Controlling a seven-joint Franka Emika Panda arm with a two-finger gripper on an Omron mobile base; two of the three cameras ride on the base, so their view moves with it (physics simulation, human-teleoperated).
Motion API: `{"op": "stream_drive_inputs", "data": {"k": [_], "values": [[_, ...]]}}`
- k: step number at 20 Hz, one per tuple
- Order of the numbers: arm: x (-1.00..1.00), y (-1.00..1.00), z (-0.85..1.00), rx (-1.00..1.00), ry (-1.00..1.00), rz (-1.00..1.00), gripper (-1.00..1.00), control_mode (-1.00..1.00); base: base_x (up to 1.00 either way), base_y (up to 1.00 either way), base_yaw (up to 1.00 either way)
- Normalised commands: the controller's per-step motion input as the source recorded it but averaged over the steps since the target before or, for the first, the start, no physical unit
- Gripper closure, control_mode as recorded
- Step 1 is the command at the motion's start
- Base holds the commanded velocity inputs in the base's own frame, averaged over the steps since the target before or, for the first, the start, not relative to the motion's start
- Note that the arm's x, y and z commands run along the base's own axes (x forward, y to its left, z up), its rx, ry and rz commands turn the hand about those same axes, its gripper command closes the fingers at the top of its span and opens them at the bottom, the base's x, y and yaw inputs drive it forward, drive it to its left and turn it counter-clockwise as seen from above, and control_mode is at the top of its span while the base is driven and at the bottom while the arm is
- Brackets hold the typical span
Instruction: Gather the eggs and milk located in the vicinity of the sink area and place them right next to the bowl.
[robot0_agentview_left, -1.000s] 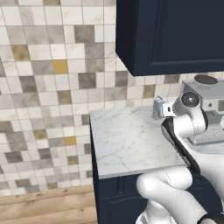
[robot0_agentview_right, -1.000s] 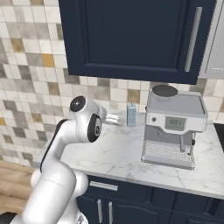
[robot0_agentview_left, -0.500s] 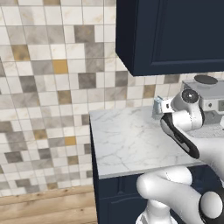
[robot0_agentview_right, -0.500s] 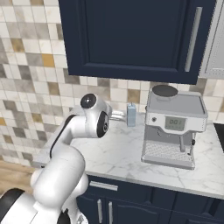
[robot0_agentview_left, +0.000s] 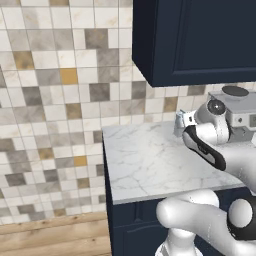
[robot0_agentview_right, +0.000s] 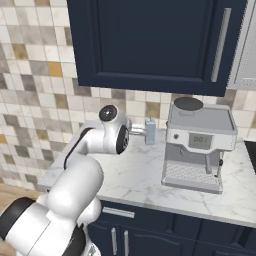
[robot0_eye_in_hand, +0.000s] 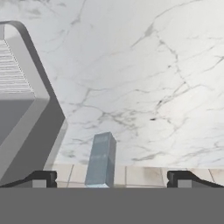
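One milk carton (robot0_agentview_right: 150, 131) stands upright at the back of the white marble counter (robot0_agentview_right: 135, 172), a short way in front of the tiled wall (robot0_agentview_right: 45, 95), pale blue-grey with its gabled top showing. From the hand's own camera the carton (robot0_eye_in_hand: 101, 159) sits between the two dark fingertips (robot0_eye_in_hand: 41, 177), which are spread wide apart with nothing between them touching; the gripper (robot0_eye_in_hand: 111, 178) is released and holds nothing. In the right base view the gripper (robot0_agentview_right: 137, 130) reaches sideways from the white arm and ends just beside the carton's left face. Just to the carton's right, the grey coffee machine (robot0_agentview_right: 199, 145) takes up the counter, its drip tray toward the front. Above hangs a dark navy wall cabinet (robot0_agentview_right: 150, 45). From the left base view the gripper (robot0_agentview_left: 181, 120) is near the back wall, over the counter (robot0_agentview_left: 150, 165).
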Motion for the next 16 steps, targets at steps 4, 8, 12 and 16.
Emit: {"op": "stream_drive_inputs", "data": {"k": [4,8,12,16], "values": [[0.07,-0.23,-0.02,0.0,0.04,0.0,-1.0,-1.0,0.0,0.0,0.0],[0.07,-0.18,-0.05,0.0,0.03,0.0,-1.0,-1.0,0.0,0.0,0.0],[0.08,-0.02,-0.1,0.0,0.0,0.0,-1.0,-1.0,0.0,0.0,0.0],[0.13,0.0,-0.16,0.0,0.0,0.02,-1.0,-1.0,0.0,0.0,0.0]]}}
